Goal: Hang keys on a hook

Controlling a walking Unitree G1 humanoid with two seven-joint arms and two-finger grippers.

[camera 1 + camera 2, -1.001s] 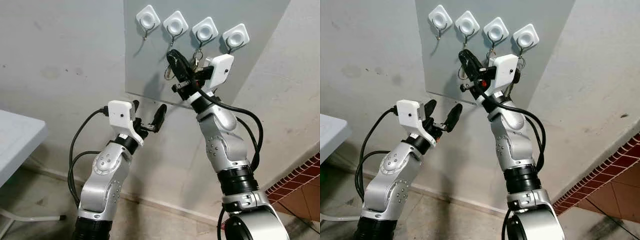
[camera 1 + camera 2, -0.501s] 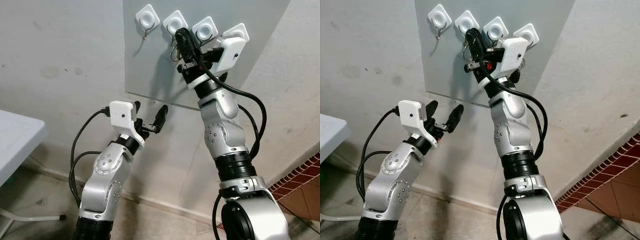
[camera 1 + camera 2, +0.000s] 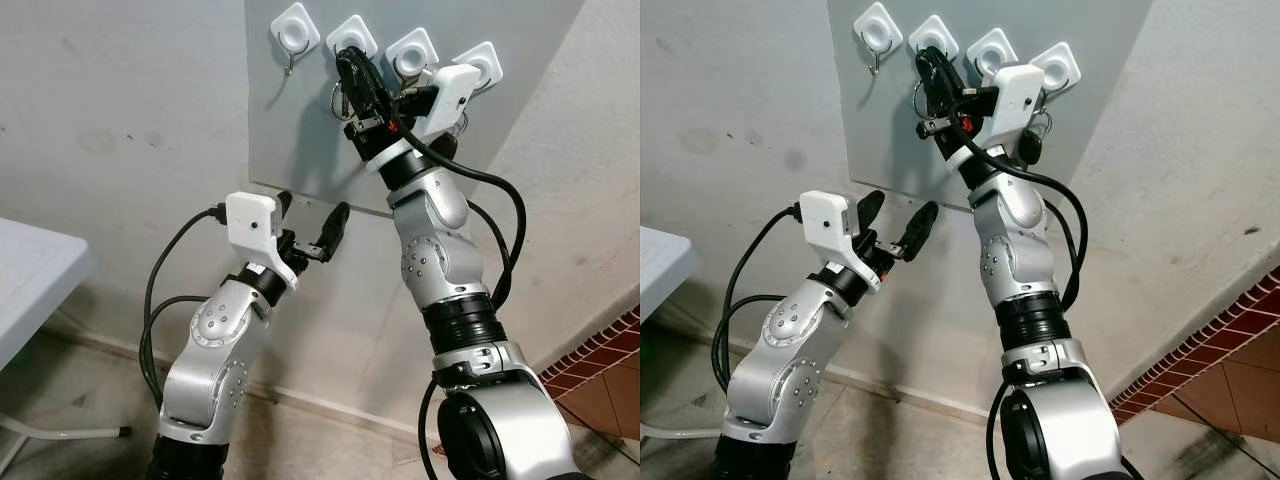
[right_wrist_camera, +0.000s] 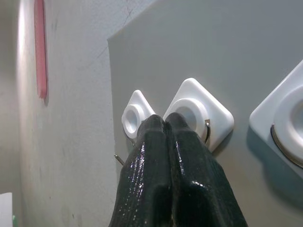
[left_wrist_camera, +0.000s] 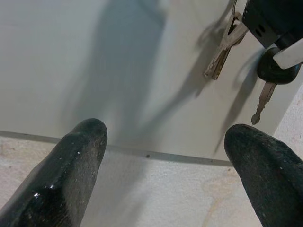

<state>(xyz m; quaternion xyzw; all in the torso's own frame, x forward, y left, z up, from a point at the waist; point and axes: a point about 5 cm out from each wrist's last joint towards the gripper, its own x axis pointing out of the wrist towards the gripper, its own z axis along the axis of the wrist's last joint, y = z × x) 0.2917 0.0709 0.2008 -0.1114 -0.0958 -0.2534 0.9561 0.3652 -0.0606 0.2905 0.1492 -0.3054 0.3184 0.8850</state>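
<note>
Reaching up at the grey panel [image 3: 300, 130] with its four white hooks.
Right gripper [image 3: 348, 62] is pinched closed on a key ring [image 3: 340, 97] right at the second hook [image 3: 352, 38]; left gripper [image 3: 312, 222] hangs wide open below, more keys [image 5: 222, 49] dangling nearby.

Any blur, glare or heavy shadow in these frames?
Eye views: sharp, evenly lit, with the right end effector raised at the hooks. Left wrist view: soft shadows of arm and keys across the grey board, near fingers slightly soft. Right wrist view: glossy highlights on the closed fingers.
</note>
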